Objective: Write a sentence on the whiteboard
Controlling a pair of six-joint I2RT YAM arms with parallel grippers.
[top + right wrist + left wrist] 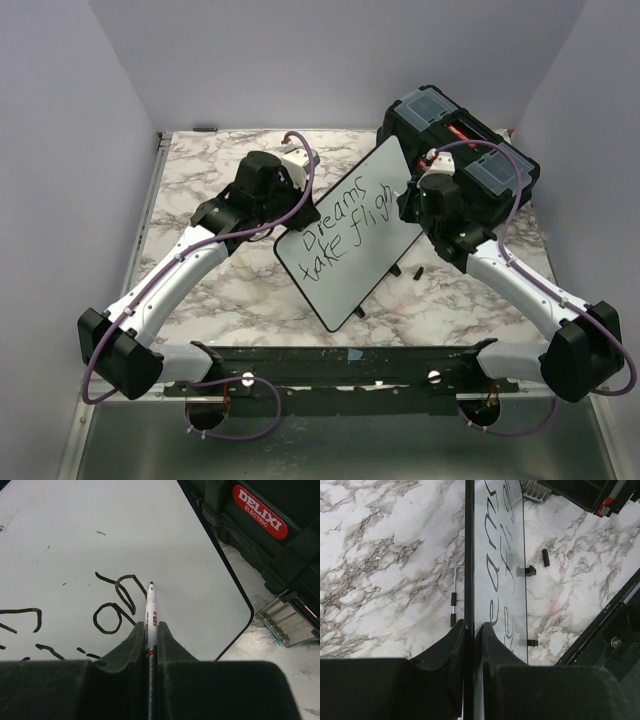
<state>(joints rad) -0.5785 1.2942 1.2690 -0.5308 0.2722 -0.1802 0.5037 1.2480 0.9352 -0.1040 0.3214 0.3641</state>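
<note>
The whiteboard (372,178) stands tilted on the marble table, its black rim pinched edge-on by my left gripper (469,625), which is shut on it. The sentence (345,228) reads "Dreams take fligh" in two black lines. In the left wrist view the whiteboard (495,540) is seen edge-on with letters running along it. My right gripper (150,625) is shut on a white marker (150,605). Its black tip rests at the whiteboard (150,530), just right of the last looped letters (117,605). Whether the tip touches the surface is unclear.
A black toolbox (470,150) with a red DELIXI label (260,510) sits right behind the board's far corner. A small black cap (545,557) and a thin metal rod (454,600) lie on the table beside the board. Grey walls close the sides.
</note>
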